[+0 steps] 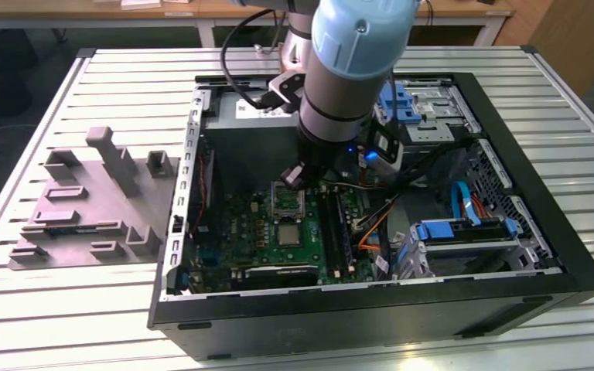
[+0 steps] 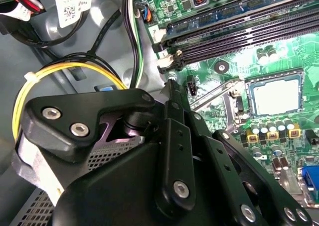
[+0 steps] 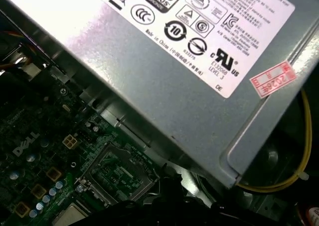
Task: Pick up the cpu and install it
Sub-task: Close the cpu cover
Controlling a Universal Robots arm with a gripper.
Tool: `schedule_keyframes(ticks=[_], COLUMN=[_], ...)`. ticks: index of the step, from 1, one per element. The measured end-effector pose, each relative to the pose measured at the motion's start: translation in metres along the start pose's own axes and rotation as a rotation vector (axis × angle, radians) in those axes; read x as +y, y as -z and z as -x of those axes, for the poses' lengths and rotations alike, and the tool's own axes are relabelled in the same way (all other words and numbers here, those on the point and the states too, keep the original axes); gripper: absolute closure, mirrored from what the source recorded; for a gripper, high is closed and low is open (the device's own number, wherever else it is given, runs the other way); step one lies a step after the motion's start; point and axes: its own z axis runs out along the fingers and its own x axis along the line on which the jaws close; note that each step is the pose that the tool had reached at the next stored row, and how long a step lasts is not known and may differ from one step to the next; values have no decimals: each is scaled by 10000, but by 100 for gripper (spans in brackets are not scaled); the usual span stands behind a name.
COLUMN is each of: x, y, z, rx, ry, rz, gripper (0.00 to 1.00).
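Note:
The cpu (image 1: 290,234) is a small pale silvery square lying flat in the dark motherboard socket inside the open computer case (image 1: 544,224). It also shows in the second wrist view (image 2: 275,96) and at the edge of the first wrist view (image 3: 70,217). The socket's metal frame plate (image 1: 288,200) stands swung open behind it, and the thin lever (image 2: 214,94) is raised. My gripper (image 1: 295,178) hangs over that open plate, a short way from the cpu. Its black tips (image 2: 172,84) meet in a narrow point, shut, with nothing seen between them.
The grey power-supply box (image 1: 256,116) sits close behind the gripper. Memory slots (image 2: 239,27) and yellow and black cables (image 2: 65,71) lie beside the socket. Blue drive brackets (image 1: 462,232) fill the case's right. A grey plastic tray (image 1: 90,201) with upright blocks stands left of the case.

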Motion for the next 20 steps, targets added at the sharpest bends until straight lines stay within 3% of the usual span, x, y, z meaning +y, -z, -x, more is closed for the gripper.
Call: schedule_keyframes(ticks=[13,20], x=[23,33], y=[84,119], z=[13,18], rx=[264,450], ry=[74,86], rz=[-292,-510], gripper=[89,89])
